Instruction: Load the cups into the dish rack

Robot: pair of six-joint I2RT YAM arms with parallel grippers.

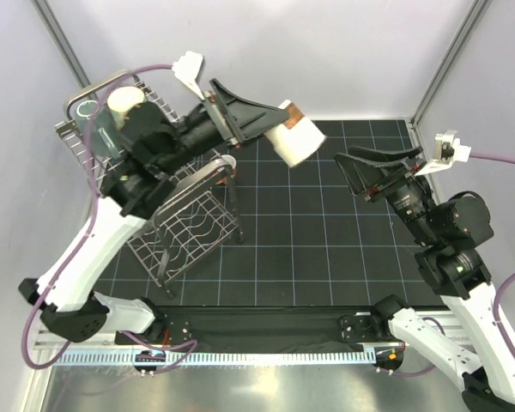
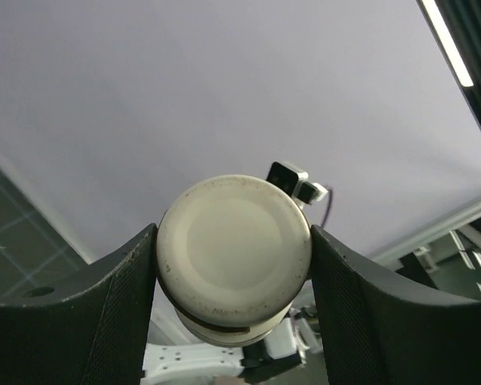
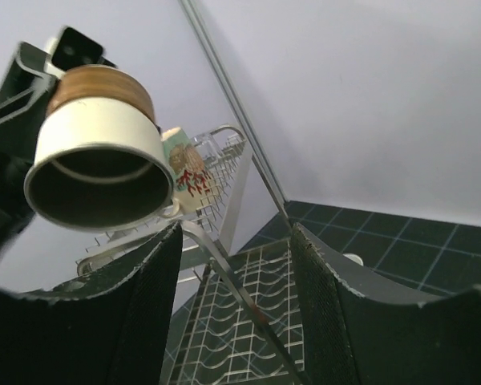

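Our left fingers (image 2: pixel 120 297) pinched the small brown-based cup (image 1: pixel 296 142) by its base, aloft over the worktop (image 1: pixel 326 257) beside the dish rack (image 1: pixel 208 174). Our right fingers (image 3: pixel 128 321) stood spread, empty. We judged it best to swing left, mouth down, and lower slowly onto free rods.

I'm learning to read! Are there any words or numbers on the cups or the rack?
No readable text anywhere.
The cream mug in the dish rack bears a red-brown print, too small to tell if it holds letters.
The small brown-based cup shows no writing.
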